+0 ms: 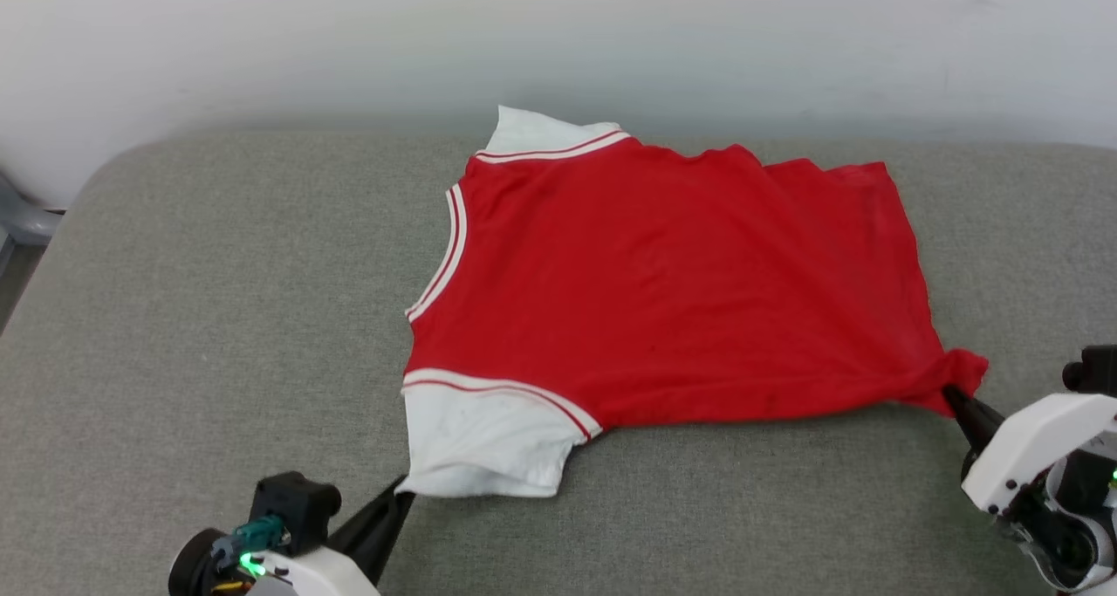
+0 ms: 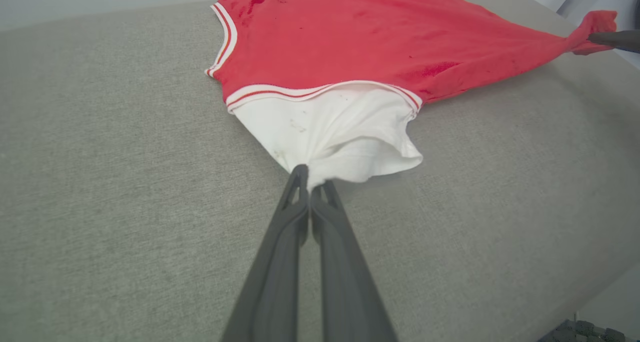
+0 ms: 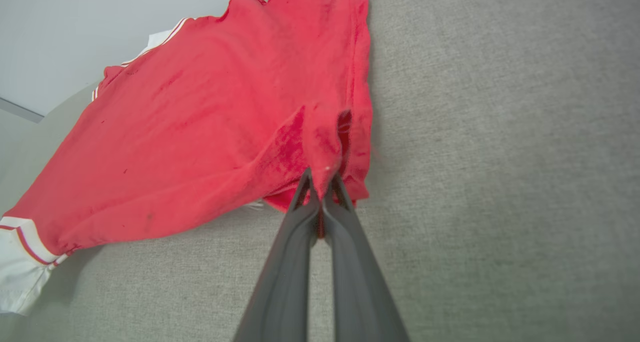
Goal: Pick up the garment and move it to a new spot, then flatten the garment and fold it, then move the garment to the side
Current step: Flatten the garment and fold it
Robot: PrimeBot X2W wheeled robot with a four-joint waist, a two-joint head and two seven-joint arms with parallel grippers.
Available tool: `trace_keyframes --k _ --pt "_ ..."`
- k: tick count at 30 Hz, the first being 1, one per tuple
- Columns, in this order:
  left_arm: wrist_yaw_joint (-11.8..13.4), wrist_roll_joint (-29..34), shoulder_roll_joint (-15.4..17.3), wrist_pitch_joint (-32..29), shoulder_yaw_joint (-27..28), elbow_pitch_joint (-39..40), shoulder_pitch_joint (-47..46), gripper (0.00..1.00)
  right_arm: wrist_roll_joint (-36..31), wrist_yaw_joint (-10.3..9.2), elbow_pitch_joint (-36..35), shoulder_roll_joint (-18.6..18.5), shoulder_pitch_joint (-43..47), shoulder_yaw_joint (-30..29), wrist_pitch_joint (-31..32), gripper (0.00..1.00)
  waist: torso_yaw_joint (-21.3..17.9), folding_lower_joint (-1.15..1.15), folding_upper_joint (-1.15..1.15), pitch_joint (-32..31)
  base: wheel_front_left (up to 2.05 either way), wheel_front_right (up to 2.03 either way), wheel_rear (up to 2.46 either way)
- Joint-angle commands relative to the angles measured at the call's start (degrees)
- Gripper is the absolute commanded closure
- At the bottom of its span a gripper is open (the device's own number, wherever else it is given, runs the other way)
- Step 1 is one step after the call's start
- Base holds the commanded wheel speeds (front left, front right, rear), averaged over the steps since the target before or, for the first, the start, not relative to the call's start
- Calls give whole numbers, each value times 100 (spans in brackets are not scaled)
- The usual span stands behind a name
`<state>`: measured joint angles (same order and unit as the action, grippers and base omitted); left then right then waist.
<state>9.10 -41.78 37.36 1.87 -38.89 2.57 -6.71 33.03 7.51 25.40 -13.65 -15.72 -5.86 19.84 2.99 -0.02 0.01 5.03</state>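
The garment [image 1: 663, 291], a red jersey with white sleeves and striped trim, lies spread on the grey cushion, plain side up. My left gripper [image 1: 403, 489] is shut on the corner of the near white sleeve [image 2: 335, 131]; in the left wrist view my left gripper [image 2: 312, 179] pinches bunched white cloth. My right gripper [image 1: 949, 395] is shut on the red hem corner at the near right; in the right wrist view my right gripper [image 3: 322, 179] grips a fold of red fabric [image 3: 225, 121]. The cloth is pulled taut between both grips.
The grey cushion [image 1: 218, 317] extends wide to the left and in front of the garment. A pale wall [image 1: 558, 37] rises directly behind it. The cushion's rounded left edge [image 1: 52, 229] drops off toward the floor.
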Motion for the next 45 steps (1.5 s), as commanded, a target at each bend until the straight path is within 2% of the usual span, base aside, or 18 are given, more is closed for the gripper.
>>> trace_keyframes --k 1,5,13,17,22,24,29,36,45 --pt "14 -100 95 -123 -54 180 221 100 96 -5 -165 -70 264 31 102 100 5 2 -1 -137 0 0 0" --pt "12 -421 269 -455 -167 603 672 100 258 -5 -601 -261 776 110 397 100 3 2 -1 -272 0 0 0" --pt "36 -749 612 -828 -308 1080 1219 100 632 -5 -1318 -427 1709 -179 1031 100 40 2 -1 -447 0 0 0" --pt "22 -974 710 -938 -358 1258 1486 100 876 -5 -1771 -359 2274 -391 1500 100 59 2 -1 -476 0 0 0" --pt "57 -978 735 -705 -218 1344 1515 100 1060 -5 -2355 -235 2733 -601 1783 100 69 2 -1 -444 0 0 0" --pt "52 -934 675 -449 -3 1381 1315 100 1195 -5 -2618 -129 2644 -741 1767 100 46 2 -1 -363 0 0 0" --pt "-13 -788 685 -256 218 1352 913 100 1134 -5 -2744 -149 2373 -840 1772 100 9 2 -1 -208 0 0 0" --pt "-170 -661 629 -319 385 1186 168 100 954 -5 -2666 -164 1826 -845 1800 100 -33 2 -1 211 0 0 0" --pt "-513 -534 496 -608 432 558 -925 100 669 -5 -2343 -241 1119 -679 1893 100 -100 2 -1 767 0 0 0"
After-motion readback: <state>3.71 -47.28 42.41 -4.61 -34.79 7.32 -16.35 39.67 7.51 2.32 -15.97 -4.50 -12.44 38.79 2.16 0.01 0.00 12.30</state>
